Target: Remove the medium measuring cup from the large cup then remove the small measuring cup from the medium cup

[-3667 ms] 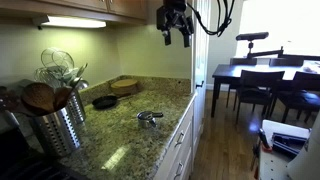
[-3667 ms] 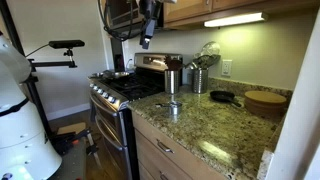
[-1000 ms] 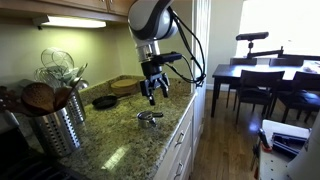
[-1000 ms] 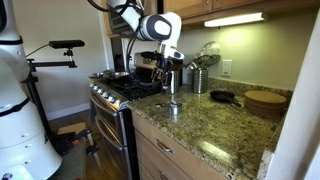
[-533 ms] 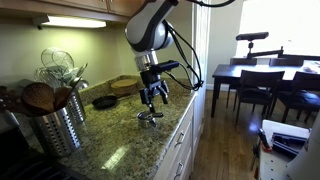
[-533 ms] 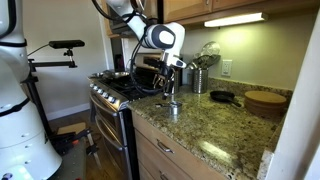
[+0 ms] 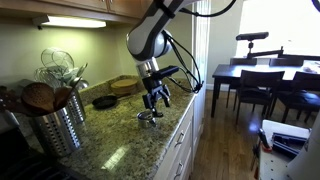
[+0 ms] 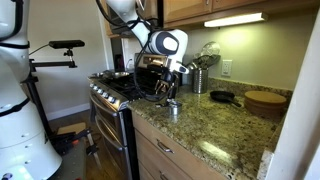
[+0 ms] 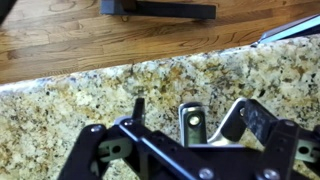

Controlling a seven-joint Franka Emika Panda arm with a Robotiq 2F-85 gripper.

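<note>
Hanging released and empty just over the surface (image 7: 120, 150), near its front edge: gripper (image 7: 153, 100), lower than half a second ago and far below its earlier cabinet height. Right beneath, unmoved: large cup (image 7: 149, 118), inner cups indistinct, flat handle (image 9: 193, 122) showing in the wrist view. Farther back: black skillet (image 7: 104, 101).

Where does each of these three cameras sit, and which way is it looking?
An exterior view: sits by the utensil holder, faces along the counter toward the dining table; shows the arm and gripper over the nested cups.
An exterior view: sits at the counter's other end, faces back along it toward the stove; shows arm and gripper.
Wrist view: rides the wrist, looks down at counter edge and wood floor; its fingers show.
Shared: both exterior views show the skillet.
</note>
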